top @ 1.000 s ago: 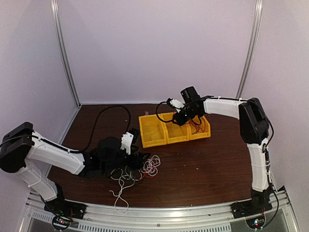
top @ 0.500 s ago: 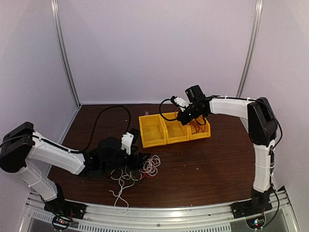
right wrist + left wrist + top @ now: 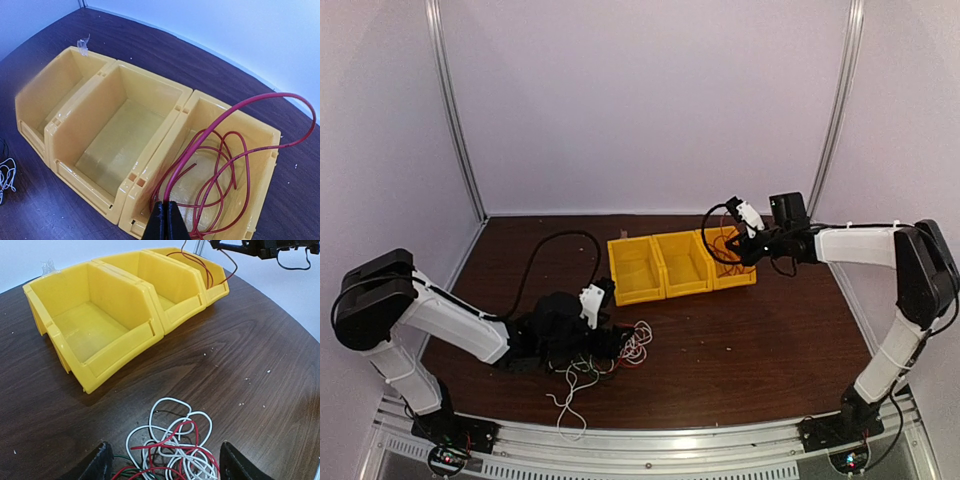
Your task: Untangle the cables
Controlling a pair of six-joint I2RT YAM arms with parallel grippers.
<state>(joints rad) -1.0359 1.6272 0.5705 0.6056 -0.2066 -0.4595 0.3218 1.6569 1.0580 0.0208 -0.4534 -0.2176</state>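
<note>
A tangle of thin white, red and green cables (image 3: 632, 345) lies on the dark wood table. In the left wrist view the tangle (image 3: 175, 442) sits between my open left gripper's (image 3: 167, 467) fingers, which rest low at the table. In the top view the left gripper (image 3: 613, 340) is at the tangle's left side. My right gripper (image 3: 165, 222) is shut on one red cable (image 3: 210, 128), whose loops hang into the rightmost yellow bin (image 3: 272, 137). In the top view the right gripper (image 3: 742, 248) hovers above that bin (image 3: 745, 277).
Three yellow bins stand side by side; the left bin (image 3: 620, 285) and middle bin (image 3: 692, 287) hold nothing. A thick black arm cable (image 3: 535, 255) loops over the table's left part. Loose white cable ends (image 3: 568, 395) trail toward the front rail (image 3: 650, 435).
My right arm has swung right, from over the middle bin to over the rightmost bin, carrying the red cable. My left arm has shifted slightly at the tangle.
</note>
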